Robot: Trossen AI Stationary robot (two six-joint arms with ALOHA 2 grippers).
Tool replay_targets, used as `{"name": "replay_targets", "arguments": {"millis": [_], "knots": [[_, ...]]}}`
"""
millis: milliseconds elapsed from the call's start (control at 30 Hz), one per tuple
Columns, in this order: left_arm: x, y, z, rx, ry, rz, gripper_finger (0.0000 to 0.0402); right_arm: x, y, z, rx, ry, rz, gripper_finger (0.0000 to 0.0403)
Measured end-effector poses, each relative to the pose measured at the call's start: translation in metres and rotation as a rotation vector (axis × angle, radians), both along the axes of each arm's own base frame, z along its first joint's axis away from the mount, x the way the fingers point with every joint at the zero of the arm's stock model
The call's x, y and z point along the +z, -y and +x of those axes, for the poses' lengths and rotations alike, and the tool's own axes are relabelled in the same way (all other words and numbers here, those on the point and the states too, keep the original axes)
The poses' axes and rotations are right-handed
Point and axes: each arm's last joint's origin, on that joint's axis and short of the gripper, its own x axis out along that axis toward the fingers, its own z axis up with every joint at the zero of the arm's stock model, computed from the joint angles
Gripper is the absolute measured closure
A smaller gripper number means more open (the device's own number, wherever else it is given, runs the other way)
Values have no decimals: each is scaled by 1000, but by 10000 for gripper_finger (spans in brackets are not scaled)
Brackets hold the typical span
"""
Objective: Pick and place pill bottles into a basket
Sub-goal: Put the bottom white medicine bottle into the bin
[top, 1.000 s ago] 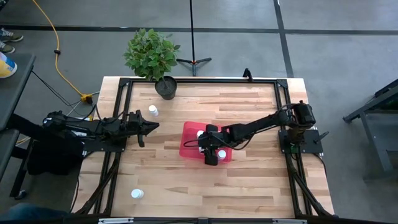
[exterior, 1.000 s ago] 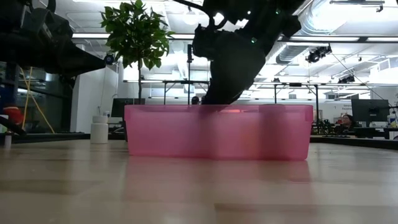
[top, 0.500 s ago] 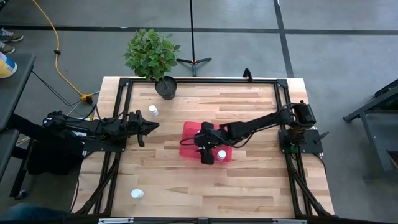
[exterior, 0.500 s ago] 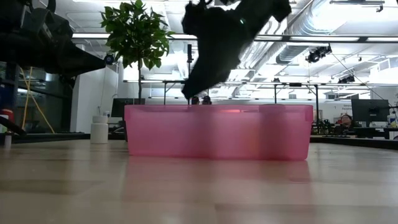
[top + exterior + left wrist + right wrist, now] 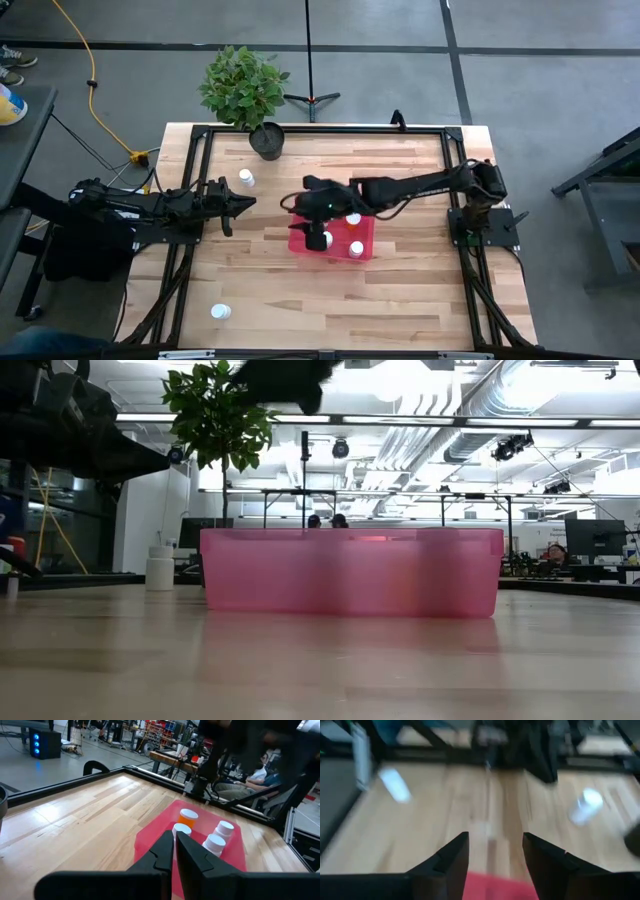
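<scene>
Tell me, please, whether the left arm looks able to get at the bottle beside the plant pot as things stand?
Probably yes. The bottle stands alone on bare wood just beyond the left gripper, whose fingers are slightly open, with the pot off to one side. Nothing lies between; the right gripper is over the basket.

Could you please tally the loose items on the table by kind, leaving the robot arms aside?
Pill bottles: 6
Basket: 1
Potted plant: 1
Total: 8

A lab-like workshop: exposed ceiling ducts (image 5: 440, 420), workbenches (image 5: 300, 495), and a grey concrete floor (image 5: 560, 110).
</scene>
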Motion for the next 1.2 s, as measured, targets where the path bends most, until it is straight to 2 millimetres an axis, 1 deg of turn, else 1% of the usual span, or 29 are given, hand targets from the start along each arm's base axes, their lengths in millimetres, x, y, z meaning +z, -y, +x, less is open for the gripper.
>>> {"name": "replay_targets", "arguments": {"millis": [100,133,200,267,367,467,567,700,900,1067,1133,1200], "knots": [[0,0,0,0,1,-3,344,20,8,-4,42,72,20,244],[0,0,0,0,1,-5,344,25,11,-8,38,86,20,251],[0,0,0,1,3,-11,344,36,21,-22,35,99,12,265],[0,0,0,1,4,-18,344,49,32,-41,29,130,9,279],[0,0,0,1,4,-18,344,63,44,-77,4,188,13,297],[0,0,0,1,5,-18,344,64,47,-117,-13,271,29,312],[0,0,0,1,5,-18,344,55,45,-157,-26,342,42,323],[0,0,0,1,5,-18,344,34,39,-209,-40,367,112,331],[0,0,0,1,4,-18,344,8,34,-281,-66,468,215,332],[0,0,0,2,4,-18,344,-22,33,-325,-90,514,243,333],[0,0,0,1,4,-18,344,-36,33,-339,-111,514,268,337],[0,0,0,1,5,-18,344,-50,33,-348,-120,516,283,343]]}}
